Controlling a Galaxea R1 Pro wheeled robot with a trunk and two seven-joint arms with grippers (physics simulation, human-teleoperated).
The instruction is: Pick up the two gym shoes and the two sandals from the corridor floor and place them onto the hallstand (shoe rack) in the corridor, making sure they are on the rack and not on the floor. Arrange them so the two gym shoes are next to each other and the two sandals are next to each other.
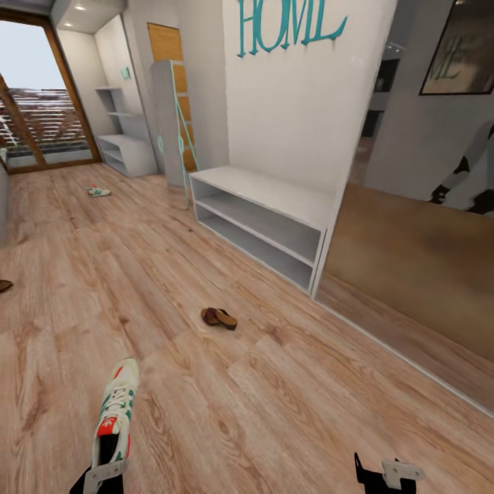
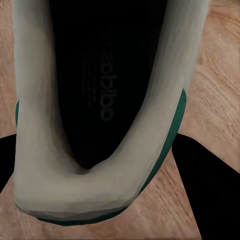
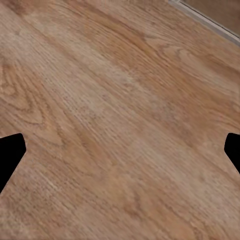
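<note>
Wide open plank floor (image 1: 288,412) ahead. One sandal (image 1: 219,318) lies alone mid-floor, bare boards all around it. The low white shelf bench (image 1: 264,219) lines the wall on the right, both tiers open-fronted. The left gripper (image 1: 103,473) is occupied by a sneaker (image 1: 116,412); bare floor beneath the right gripper (image 1: 387,473).

Wood-plank corridor floor (image 1: 288,405), sandal (image 1: 219,318), distant gym shoe (image 1: 99,192)
</note>
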